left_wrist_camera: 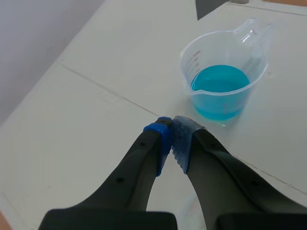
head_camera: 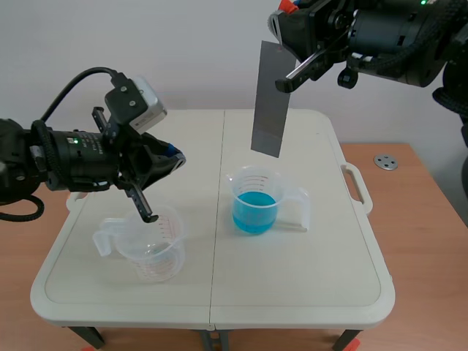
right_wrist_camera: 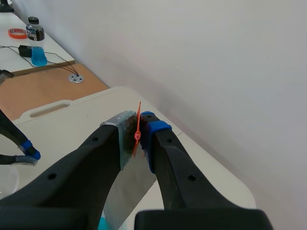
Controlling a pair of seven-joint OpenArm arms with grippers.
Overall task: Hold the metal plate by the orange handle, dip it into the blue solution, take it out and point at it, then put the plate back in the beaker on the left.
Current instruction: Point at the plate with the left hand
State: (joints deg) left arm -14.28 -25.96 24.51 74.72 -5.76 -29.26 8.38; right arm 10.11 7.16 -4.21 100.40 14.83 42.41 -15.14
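Note:
The grey metal plate [head_camera: 268, 99] hangs upright above the beaker of blue solution [head_camera: 255, 202], its lower edge clear of the rim. My right gripper [head_camera: 282, 36], raised high at the right, is shut on the plate's thin orange handle [right_wrist_camera: 138, 129]; the plate [right_wrist_camera: 132, 184] drops away under the fingers. My left gripper [head_camera: 174, 158] is shut on nothing and hovers over the empty clear beaker [head_camera: 149, 248] on the left. In the left wrist view its tips [left_wrist_camera: 171, 125] aim toward the blue beaker [left_wrist_camera: 220, 88], and a corner of the plate [left_wrist_camera: 211, 5] shows beyond.
The white folding table [head_camera: 307, 292] stands on a wooden desk with a round metal disc [head_camera: 385, 161]. In the right wrist view a bottle of blue liquid [right_wrist_camera: 35, 40] and an orange tape roll [right_wrist_camera: 17, 32] sit on a far desk.

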